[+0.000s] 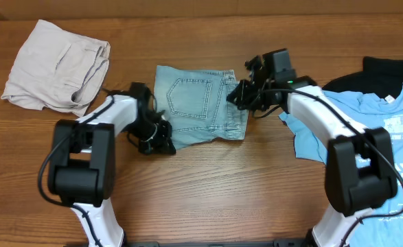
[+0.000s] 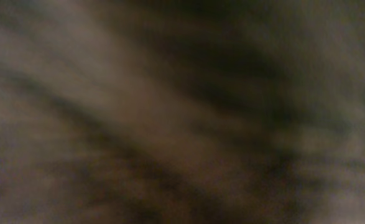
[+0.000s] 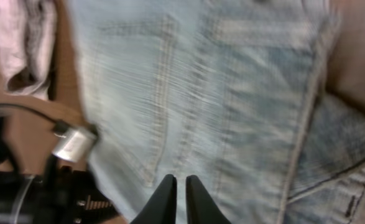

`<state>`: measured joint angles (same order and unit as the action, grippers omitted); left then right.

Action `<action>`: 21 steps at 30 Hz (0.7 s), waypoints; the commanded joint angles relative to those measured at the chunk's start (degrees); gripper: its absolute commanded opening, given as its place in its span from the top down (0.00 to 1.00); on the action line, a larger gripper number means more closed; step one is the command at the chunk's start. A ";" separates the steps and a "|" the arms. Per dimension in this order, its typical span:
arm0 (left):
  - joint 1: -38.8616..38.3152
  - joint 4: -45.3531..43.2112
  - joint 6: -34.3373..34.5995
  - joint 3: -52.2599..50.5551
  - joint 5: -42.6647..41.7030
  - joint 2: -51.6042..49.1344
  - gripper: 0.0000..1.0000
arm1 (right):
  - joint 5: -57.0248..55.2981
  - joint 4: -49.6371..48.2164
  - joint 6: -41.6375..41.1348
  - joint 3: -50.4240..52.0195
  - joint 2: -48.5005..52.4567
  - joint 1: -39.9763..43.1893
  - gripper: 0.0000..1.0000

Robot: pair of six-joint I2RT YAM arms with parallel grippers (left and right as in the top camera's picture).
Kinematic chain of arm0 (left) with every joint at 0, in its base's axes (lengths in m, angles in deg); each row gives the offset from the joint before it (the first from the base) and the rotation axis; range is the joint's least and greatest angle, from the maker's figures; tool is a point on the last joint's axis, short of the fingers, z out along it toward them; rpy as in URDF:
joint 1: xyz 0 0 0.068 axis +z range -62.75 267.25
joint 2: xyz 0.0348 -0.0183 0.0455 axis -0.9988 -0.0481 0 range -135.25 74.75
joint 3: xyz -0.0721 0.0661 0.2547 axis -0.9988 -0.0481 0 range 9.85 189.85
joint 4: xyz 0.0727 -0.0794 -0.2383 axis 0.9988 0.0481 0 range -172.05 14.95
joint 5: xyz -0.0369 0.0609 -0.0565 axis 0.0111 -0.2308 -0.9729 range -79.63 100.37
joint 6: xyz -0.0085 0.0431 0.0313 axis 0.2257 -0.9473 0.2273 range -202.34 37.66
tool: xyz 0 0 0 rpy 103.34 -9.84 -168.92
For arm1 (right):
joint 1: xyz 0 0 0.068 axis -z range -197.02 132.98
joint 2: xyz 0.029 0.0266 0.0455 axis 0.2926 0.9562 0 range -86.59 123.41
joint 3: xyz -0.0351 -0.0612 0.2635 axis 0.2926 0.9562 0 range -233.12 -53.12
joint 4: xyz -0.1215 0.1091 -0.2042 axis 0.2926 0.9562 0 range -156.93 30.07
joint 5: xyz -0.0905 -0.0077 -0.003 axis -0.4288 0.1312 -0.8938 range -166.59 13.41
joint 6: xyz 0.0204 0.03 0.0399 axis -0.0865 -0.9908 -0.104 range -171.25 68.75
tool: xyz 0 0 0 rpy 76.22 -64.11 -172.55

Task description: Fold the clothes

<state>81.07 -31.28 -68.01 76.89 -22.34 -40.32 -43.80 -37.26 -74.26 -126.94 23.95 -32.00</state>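
The faded light-blue denim shorts (image 1: 198,103) lie folded into a rough square at the table's middle, a stitched back pocket facing up. They fill the right wrist view (image 3: 219,93). My left gripper (image 1: 156,137) sits at the shorts' lower left edge. The left wrist view is a dark blur, so its jaws do not show. My right gripper (image 1: 239,92) is at the shorts' right edge. In the right wrist view its fingers (image 3: 179,182) are closed together just above the denim, with nothing between them.
Beige shorts (image 1: 57,65) lie folded at the back left. A sky-blue printed T-shirt (image 1: 373,130) lies at the right, with a black garment (image 1: 386,68) behind it. Bare wooden table (image 1: 215,185) runs along the front.
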 commanded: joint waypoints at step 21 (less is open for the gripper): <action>5.09 -14.88 1.03 7.10 -10.16 -0.87 0.00 | -10.97 9.51 -13.11 -3.69 2.99 -8.92 0.90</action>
<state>87.21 -48.53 -62.02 85.09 -33.82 -40.56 -51.60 -27.84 -87.02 -129.15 27.51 -43.19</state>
